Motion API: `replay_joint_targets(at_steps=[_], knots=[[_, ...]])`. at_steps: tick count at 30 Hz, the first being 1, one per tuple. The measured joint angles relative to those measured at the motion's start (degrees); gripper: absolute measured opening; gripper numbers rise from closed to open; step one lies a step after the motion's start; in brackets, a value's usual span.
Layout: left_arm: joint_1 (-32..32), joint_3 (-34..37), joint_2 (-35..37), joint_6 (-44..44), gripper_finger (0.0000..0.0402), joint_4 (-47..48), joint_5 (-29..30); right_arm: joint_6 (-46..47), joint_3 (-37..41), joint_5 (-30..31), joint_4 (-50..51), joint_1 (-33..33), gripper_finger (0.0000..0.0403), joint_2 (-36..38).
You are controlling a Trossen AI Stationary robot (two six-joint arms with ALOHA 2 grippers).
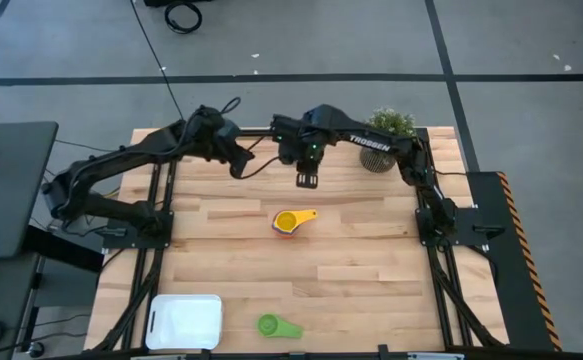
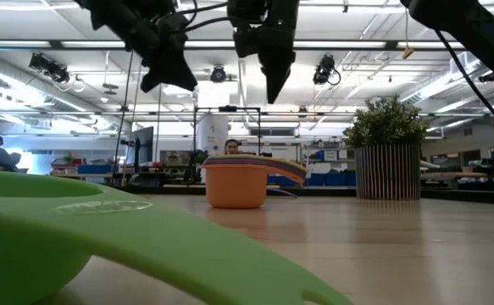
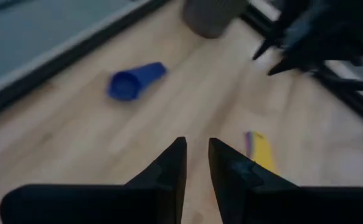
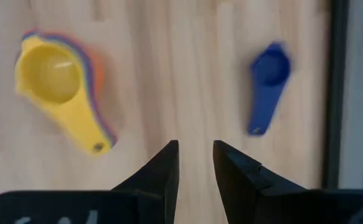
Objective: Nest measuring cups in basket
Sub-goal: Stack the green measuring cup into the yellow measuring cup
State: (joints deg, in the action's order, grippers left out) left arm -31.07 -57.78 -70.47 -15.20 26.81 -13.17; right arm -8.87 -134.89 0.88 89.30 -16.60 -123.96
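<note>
A nested stack of cups (image 1: 291,221), yellow on top and orange at the bottom (image 2: 236,185), stands mid-table. The bright blue cup (image 4: 268,87) stands upright near the far edge (image 3: 134,81); the arms hide it in the high view. The green cup (image 1: 276,326) sits near the front edge, right of the white basket (image 1: 184,322). My right gripper (image 1: 308,181) hovers above the table beyond the stack, between stack and blue cup (image 4: 195,146), fingers part open. My left gripper (image 1: 237,168) hangs high to its left (image 3: 195,146), likewise part open and holding nothing.
A potted plant in a ribbed round pot (image 1: 381,140) stands at the far right corner. The black table frame runs along the edges. Bare wood lies between the stack and the basket. A laptop sits off the table's left side. A person shows far behind in the room.
</note>
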Motion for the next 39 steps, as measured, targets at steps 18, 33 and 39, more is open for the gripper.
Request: replay_joint_targets(at_steps=[18,33,39], knots=[[5.7,0.2,-0.7,-4.8,0.0075,8.5,-27.3,-4.3,0.4,-23.4,0.1,3.8,0.0105,-0.5],[20.0,0.2,-0.5,1.7,0.0075,14.1,-19.4,3.4,0.4,-28.6,-0.1,15.1,0.0105,-0.8],[28.6,0.2,-0.7,-0.2,0.0075,7.2,-12.0,-4.5,0.4,-28.5,0.9,18.3,0.0105,-1.0]])
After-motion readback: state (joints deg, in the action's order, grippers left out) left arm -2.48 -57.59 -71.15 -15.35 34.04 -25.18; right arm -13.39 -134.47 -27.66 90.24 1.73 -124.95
